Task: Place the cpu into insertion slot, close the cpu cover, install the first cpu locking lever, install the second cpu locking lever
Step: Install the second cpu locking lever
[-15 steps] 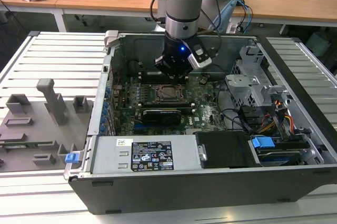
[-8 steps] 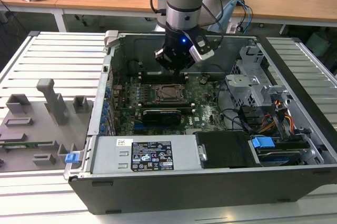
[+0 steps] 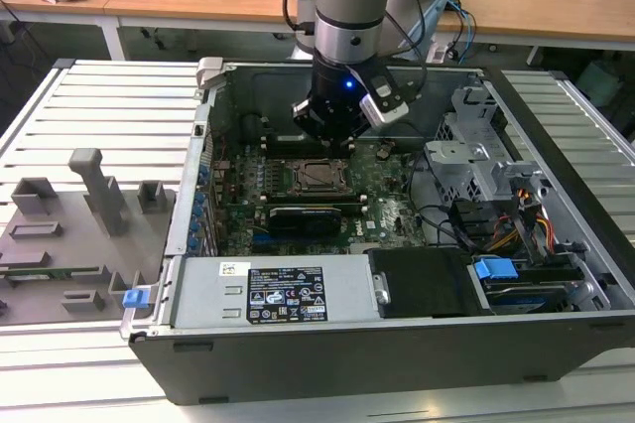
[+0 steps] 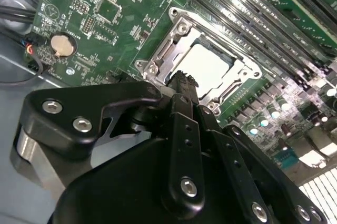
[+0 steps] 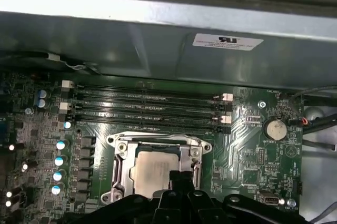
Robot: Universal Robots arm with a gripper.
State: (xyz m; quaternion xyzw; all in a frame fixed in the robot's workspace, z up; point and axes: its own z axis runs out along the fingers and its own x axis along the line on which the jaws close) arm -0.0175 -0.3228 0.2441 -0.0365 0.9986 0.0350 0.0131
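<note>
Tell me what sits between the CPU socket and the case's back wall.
In the first wrist view, four long black memory slots run side by side between the insertion slot, with the cpu seated in it, and the grey case wall.

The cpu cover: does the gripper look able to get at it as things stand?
Probably yes. The gripper hangs right at the edge of the cpu cover, which lies closed over the cpu in both wrist views, and nothing stands between them; the memory slots sit off to one side.

Exterior view overlooks the case; both wrist views closely share the insertion slot (image 4: 202, 66) (image 5: 155, 169).
</note>
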